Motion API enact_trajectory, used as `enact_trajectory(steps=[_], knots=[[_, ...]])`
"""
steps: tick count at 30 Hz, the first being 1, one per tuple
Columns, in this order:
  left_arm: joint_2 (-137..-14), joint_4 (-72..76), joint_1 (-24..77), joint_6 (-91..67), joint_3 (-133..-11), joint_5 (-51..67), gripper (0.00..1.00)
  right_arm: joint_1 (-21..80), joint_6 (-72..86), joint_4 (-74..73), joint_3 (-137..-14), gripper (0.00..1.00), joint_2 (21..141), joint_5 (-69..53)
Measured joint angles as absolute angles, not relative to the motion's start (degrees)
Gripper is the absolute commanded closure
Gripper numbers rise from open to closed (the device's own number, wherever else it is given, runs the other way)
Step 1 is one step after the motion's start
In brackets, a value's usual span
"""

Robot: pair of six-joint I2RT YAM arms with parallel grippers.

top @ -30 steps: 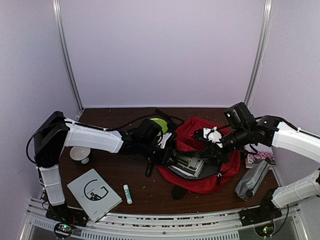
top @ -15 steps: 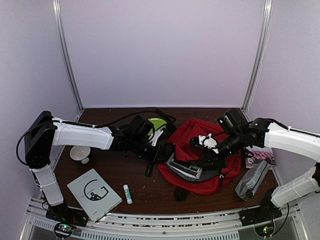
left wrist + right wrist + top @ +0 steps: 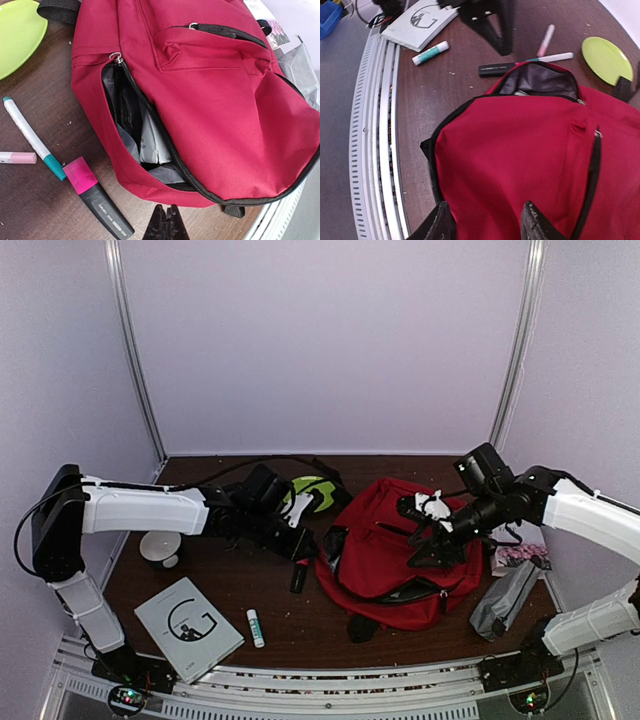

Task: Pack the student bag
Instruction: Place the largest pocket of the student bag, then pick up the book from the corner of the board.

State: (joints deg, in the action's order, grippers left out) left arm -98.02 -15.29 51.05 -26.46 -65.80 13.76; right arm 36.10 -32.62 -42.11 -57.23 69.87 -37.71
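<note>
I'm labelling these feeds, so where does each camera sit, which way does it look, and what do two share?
Top external: above and behind the arms, looking down; both arms flank the student bag.
Left wrist: on the left arm, facing the bag's unzipped opening; left gripper shut at bottom.
Right wrist: on the right arm, looking over the bag; right gripper open.
Shared: both wrist views show the green plate.

The red student bag (image 3: 385, 565) lies right of centre on the counter (image 3: 230, 585), the right end effector (image 3: 425, 543) above it (its jaws spread). The left end effector (image 3: 303, 545) sits just left of it. A grey notebook (image 3: 188, 627) and glue stick (image 3: 256, 627) lie near-left.
</note>
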Motion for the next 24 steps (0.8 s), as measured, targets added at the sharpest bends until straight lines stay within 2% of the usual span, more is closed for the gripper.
enact_trajectory(steps=[7, 10, 18, 21, 24], knots=[[-98.00, -15.22, 51.05, -24.73, -66.61, 12.73, 0.98, 16.14, -32.12, -47.00, -61.19, 0.53, 65.32, -37.26], [-98.00, -14.37, 51.05, -24.27, -67.61, 12.69, 0.95, 5.61, -30.94, -47.97, -61.30, 0.53, 65.98, -32.45], [-98.04, -10.72, 51.05, -23.64, -70.02, 14.74, 0.57, -16.58, -26.79, -49.25, -63.07, 0.46, 77.01, -19.79], [-98.15, -9.91, 51.05, -24.01, -70.30, 15.53, 0.51, -22.00, -26.65, -49.82, -63.51, 0.36, 81.38, -16.99], [-99.13, -9.30, 51.07, -24.75, -71.02, 16.73, 0.51, -25.15, -26.85, -49.69, -63.51, 0.35, 84.84, -13.98]])
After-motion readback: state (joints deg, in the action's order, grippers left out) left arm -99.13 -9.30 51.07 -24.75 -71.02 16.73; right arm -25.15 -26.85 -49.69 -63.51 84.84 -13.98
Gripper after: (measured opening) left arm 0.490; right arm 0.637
